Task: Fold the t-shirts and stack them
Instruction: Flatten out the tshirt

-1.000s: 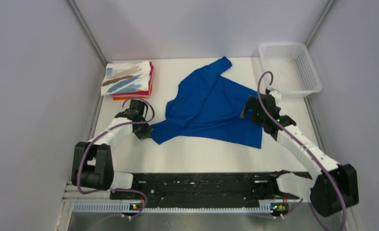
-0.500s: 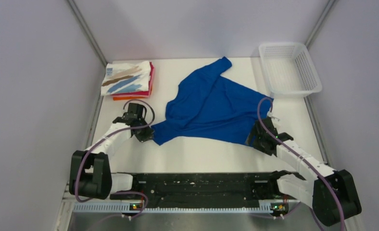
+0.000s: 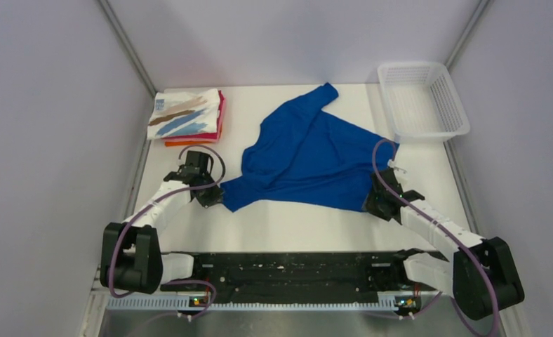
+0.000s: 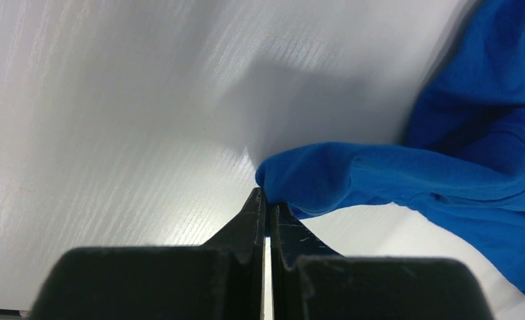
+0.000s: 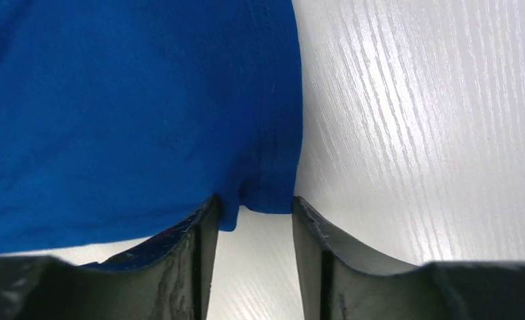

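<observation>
Slippage risk: we find left gripper (image 4: 266, 200) pinching only the tip of the shirt (image 3: 302, 151); right gripper (image 5: 253, 203) gapes astride its hem.

A white plastic mesh basket (image 3: 453, 105) sits on the far right corner of the white, faintly wood-grained table (image 3: 295, 225). Pale grey walls (image 3: 49, 105) enclose the table on three sides. A black rail (image 3: 295, 270) runs along its near edge.
</observation>
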Tool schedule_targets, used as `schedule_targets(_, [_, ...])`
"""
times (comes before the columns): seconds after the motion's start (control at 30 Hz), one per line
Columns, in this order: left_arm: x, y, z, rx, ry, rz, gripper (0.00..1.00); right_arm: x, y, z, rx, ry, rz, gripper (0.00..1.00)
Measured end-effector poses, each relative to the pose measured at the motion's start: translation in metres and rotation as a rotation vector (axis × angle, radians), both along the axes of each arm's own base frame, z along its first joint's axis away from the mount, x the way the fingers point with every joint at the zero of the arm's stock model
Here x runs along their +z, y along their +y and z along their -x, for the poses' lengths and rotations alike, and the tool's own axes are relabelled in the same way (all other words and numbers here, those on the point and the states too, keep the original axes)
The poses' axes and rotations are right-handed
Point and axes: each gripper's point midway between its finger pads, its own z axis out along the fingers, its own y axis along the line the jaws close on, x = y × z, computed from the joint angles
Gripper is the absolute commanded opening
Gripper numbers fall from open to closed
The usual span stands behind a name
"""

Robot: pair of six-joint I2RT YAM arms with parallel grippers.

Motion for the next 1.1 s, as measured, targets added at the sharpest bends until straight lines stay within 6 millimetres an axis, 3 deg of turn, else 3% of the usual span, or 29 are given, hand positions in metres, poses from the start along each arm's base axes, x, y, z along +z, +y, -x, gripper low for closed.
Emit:
schedule_targets(0.13, [0.000, 0.000, -0.001, 0.001, -0.004, 0.000, 0.00, -0.002, 0.000, -0.007, -0.012, -0.001, 0.013, 0.12])
schedule_targets(0.23, [-0.002, 0.000, 0.001, 0.001, 0.001, -0.001, 0.00, -0.002, 0.001, -0.013, -0.014, -0.012, 0.009, 0.00])
schedule_targets(0.6, [-0.002, 0.001, 0.001, 0.002, -0.001, -0.004, 0.00, 0.008, 0.004, -0.020, 0.017, -0.064, 0.001, 0.00])
schedule_targets(0.73, [0.005, 0.002, -0.001, 0.006, -0.022, -0.010, 0.00, 0.028, 0.005, -0.028, 0.035, -0.142, -0.005, 0.00])
schedule_targets(0.87, [0.021, 0.004, -0.010, 0.012, -0.075, -0.014, 0.00, 0.062, 0.005, -0.044, 0.036, -0.255, -0.004, 0.00])
schedule_targets(1.0, [0.049, 0.006, -0.023, 0.026, -0.160, -0.024, 0.00, 0.098, 0.004, -0.058, 0.034, -0.368, -0.003, 0.00])
schedule_targets(1.1, [0.082, 0.007, -0.032, 0.037, -0.257, -0.021, 0.00, 0.127, 0.004, -0.066, 0.041, -0.449, -0.007, 0.00])
